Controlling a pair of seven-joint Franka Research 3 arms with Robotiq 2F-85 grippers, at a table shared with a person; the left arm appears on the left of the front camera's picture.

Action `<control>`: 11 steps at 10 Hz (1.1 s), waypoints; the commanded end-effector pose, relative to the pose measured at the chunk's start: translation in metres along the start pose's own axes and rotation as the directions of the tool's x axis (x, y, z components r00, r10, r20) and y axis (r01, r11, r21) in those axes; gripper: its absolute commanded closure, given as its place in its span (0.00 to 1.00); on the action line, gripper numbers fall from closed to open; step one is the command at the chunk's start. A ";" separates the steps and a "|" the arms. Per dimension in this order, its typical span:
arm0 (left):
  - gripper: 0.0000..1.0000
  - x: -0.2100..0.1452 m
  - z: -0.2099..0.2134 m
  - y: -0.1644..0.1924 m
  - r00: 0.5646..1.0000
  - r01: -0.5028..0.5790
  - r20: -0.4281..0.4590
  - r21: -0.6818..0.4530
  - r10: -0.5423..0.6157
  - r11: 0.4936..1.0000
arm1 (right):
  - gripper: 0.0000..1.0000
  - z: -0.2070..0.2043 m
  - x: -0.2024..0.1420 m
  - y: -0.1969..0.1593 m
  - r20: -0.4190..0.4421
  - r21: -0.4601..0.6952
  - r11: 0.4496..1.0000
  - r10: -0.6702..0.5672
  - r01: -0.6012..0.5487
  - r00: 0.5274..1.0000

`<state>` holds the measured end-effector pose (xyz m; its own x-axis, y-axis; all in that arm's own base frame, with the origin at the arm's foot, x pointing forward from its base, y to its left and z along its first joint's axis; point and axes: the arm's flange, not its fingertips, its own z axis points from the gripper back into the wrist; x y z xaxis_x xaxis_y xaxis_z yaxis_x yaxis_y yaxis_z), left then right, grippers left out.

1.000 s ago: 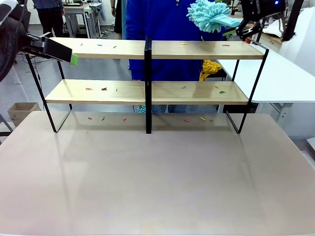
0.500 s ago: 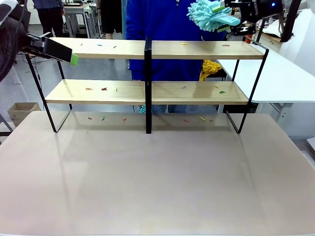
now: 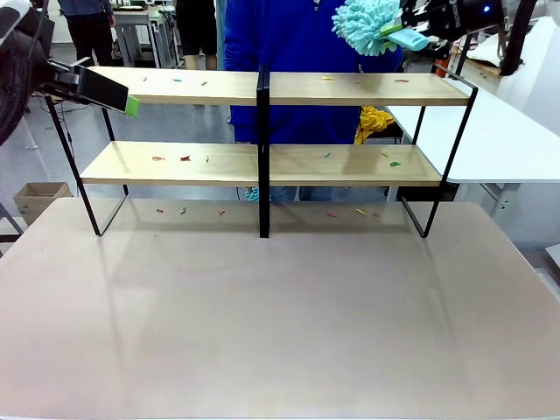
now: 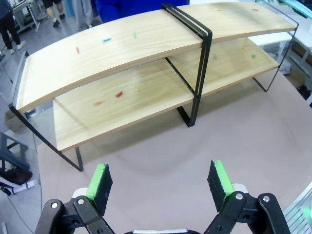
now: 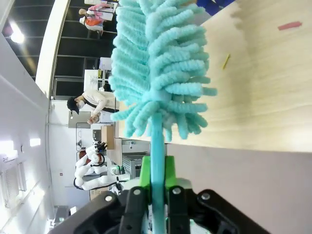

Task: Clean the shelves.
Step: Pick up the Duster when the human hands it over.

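Two tiers: the shelves (image 3: 367, 164) stand at the far side of the beige tabletop (image 3: 280, 315). Both wooden boards carry small coloured scraps (image 3: 185, 158), and more lie on the table under the rack.
Right gripper: the right gripper (image 3: 406, 28) (image 5: 156, 170) is high over the right end of the top board. Its jaws are clamped on the thin handle of a turquoise microfibre duster (image 3: 366, 24) (image 5: 161, 63).
Duster head: it points toward the rack's middle and sits above the top board, clear of the wood.
Just changed: a second ago the jaws were looser around the handle and the gripper sat at about the same height. They have since closed fully, and the duster has hardly changed height.
What that means: the tool looks secured, so the pick-up is likely over. No sweeping has started, since the scraps lie where they lay.
Left gripper: the left gripper (image 3: 131, 106) (image 4: 161, 178) has its green pads wide apart and holds nothing. It is by the left end of the top board and has not moved.
Person: the person (image 3: 297, 35), in a blue top, is behind the rack.
Likely next: bring the head down onto the top board and sweep along it. Scraps may drop onto the lower tier or the table.
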<state>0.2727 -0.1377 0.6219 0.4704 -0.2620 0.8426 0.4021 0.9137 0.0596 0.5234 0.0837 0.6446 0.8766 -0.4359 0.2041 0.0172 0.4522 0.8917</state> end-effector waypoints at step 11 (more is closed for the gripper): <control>0.00 0.000 0.000 0.000 1.000 0.000 0.001 -0.001 0.000 1.000 | 1.00 0.327 -0.084 0.015 -0.046 0.106 0.792 0.608 -0.601 0.792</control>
<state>0.2721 -0.1384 0.6224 0.4687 -0.2631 0.8433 0.4028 0.9133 0.0611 0.2888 -0.1097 0.7711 0.7669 -0.0352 0.6409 -0.4985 0.5962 0.6293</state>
